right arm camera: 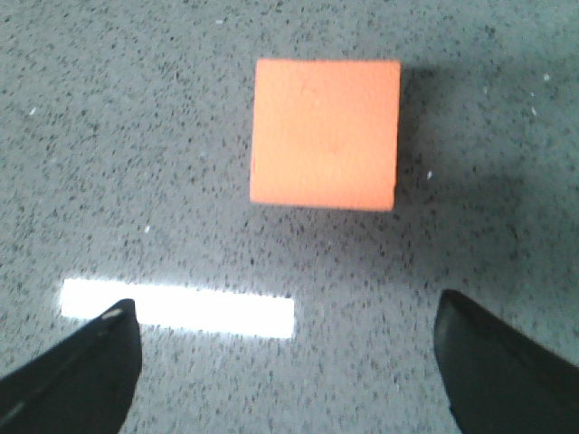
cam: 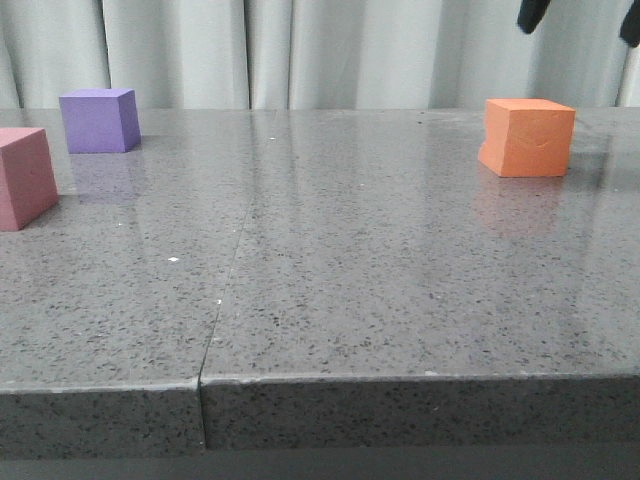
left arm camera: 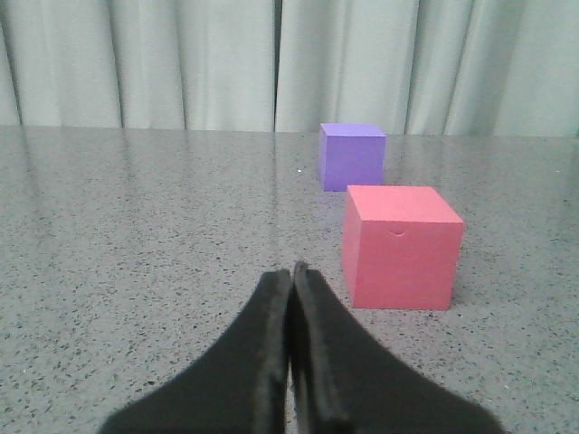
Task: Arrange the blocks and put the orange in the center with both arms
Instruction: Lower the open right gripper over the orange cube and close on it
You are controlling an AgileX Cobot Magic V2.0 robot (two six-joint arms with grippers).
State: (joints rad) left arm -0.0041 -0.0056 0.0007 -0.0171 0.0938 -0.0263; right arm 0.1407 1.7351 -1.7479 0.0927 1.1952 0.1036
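On the grey counter (cam: 330, 300) the orange cube (cam: 527, 136) sits far back at about 2 o'clock, well apart from the purple cube (cam: 99, 120) at 10 o'clock and the pink-red cube (cam: 24, 177) just nearer, cut off by the left frame edge. The right end effector (right arm camera: 288, 362) hangs above the orange cube with fingers spread wide, touching nothing. The left end effector (left arm camera: 291, 362) has its fingers pressed together on nothing, low over bare counter near the pink-red cube.

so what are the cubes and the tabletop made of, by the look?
Orange cube: likely foam, matte, no glare, with a small curved dent on its front face. Purple cube and pink cube: same flat matte look, probably foam too. Tabletop: grey speckled stone or stone-look slab, polished; it mirrors the cubes, and a seam runs across it.
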